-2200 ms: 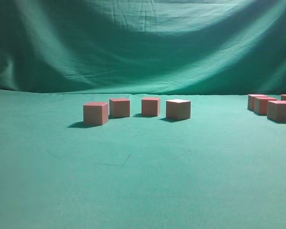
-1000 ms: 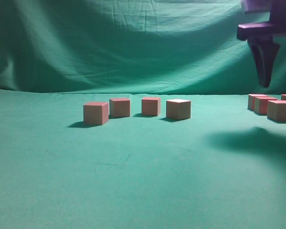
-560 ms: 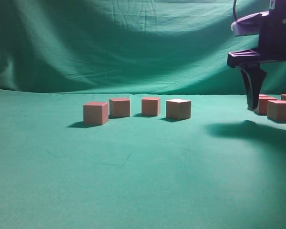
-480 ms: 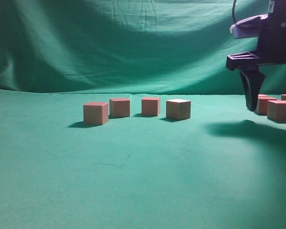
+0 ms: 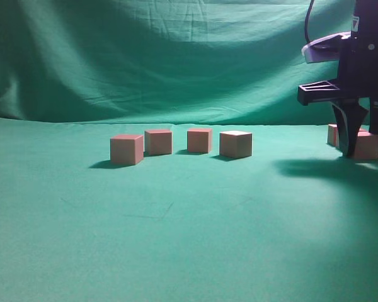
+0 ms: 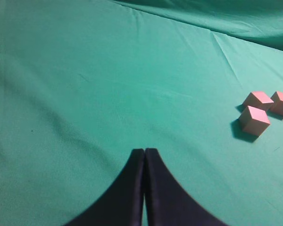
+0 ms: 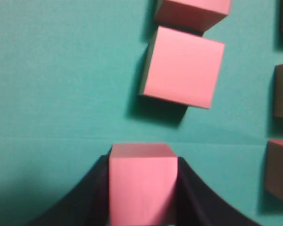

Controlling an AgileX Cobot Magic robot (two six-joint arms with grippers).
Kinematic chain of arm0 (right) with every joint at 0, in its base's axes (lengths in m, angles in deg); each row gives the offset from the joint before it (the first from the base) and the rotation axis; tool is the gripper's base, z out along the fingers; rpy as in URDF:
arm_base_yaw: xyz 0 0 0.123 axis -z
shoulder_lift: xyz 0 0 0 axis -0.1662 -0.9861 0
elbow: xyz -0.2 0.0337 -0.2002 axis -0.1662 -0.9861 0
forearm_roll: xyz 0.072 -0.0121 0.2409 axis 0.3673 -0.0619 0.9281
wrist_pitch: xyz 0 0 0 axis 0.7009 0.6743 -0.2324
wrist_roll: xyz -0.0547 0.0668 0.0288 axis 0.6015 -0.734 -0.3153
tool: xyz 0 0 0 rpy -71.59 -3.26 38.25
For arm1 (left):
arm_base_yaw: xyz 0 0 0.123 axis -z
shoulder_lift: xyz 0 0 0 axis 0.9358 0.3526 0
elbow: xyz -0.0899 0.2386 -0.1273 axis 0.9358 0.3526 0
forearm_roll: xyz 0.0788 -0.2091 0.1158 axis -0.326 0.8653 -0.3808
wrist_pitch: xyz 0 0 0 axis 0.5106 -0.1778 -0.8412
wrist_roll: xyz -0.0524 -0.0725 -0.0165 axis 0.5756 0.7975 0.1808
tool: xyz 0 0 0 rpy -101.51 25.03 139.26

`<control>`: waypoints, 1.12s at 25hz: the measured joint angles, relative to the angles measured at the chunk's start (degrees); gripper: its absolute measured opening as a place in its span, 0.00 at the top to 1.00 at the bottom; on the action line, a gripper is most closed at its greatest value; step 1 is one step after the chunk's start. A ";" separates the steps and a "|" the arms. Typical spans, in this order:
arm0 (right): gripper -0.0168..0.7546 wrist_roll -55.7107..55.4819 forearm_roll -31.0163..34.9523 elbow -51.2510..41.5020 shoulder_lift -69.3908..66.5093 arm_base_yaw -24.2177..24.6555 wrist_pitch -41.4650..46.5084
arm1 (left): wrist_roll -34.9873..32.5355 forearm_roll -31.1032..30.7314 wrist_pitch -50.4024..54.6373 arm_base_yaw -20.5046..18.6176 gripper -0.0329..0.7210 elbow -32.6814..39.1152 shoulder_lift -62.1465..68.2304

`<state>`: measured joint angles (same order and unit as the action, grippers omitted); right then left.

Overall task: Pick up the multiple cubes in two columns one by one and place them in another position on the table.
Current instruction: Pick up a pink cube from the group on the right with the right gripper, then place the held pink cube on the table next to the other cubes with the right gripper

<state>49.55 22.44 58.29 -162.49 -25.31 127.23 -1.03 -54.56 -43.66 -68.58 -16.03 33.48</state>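
The table lies open across its front and left. Four cubes stand in a loose row at mid-table, with narrow gaps between them. The stretch between this row and the right cluster is bare. At the right edge the right gripper stands low among the clustered cubes, its fingers flanking one cube. Just ahead sits a second cube, a third touching or nearly touching behind it. More cubes crowd the right side, leaving a narrow lane.
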 joint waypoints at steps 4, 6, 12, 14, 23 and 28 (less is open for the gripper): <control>0.61 -0.13 0.00 0.76 0.00 0.00 1.78 | 0.00 0.00 0.00 0.00 0.96 0.00 0.00; 0.61 -0.16 0.24 2.26 0.99 0.00 5.08 | 0.00 0.00 0.00 0.00 0.96 0.00 0.00; 0.61 6.34 3.31 6.39 9.72 -2.90 14.96 | 0.00 0.00 0.00 0.00 0.96 0.00 0.00; 0.61 9.59 5.98 6.74 12.61 -5.81 17.21 | 0.00 0.00 0.00 0.00 0.96 0.00 0.00; 0.61 15.83 14.23 6.74 12.65 -22.87 18.46 | 0.00 0.00 0.00 0.00 0.96 0.00 0.00; 0.61 16.06 14.30 9.55 8.24 -29.03 17.58 | 0.00 0.00 0.00 0.00 0.96 0.00 0.00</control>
<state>65.62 36.75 67.84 -154.26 -54.34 144.81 -1.03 -54.56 -43.66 -68.58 -16.03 33.48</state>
